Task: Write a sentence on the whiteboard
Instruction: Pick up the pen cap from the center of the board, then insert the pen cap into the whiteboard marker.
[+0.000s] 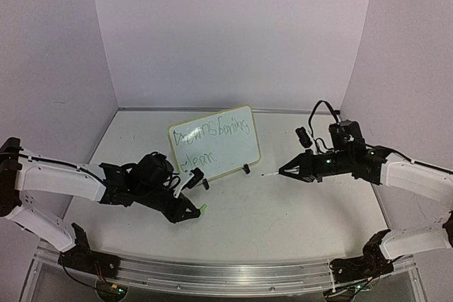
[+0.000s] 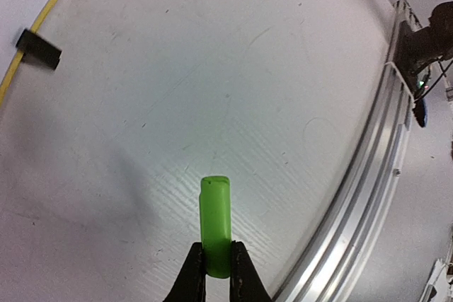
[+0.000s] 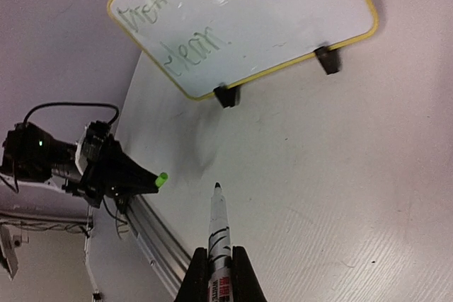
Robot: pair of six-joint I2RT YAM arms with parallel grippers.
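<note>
1. Where the left arm stretches in over the table [image 1: 297, 224], one left gripper [image 1: 192, 211] hangs above the surface. Its two fingers are pinched narrow on one bright green cap [image 2: 215, 221], which sticks out past the fingertips.
2. One whiteboard [image 1: 233, 153] stands just beyond that gripper, near the middle of the table. It is propped up on two small black feet [image 1: 246, 169] along its lower edge, and neither gripper touches it.
3. One sentence [image 1: 211, 132] in thin green marker crosses the board in two lines. The upper line spans most of the width, and the lower is a single short word at the left. The scrawl is too small to read with certainty.
4. One right gripper [image 1: 284, 172] sits to the right of the board. Its two fingers are clamped tight on one white marker [image 3: 218, 221], whose bare dark tip points left toward the board, apart from it.
</note>
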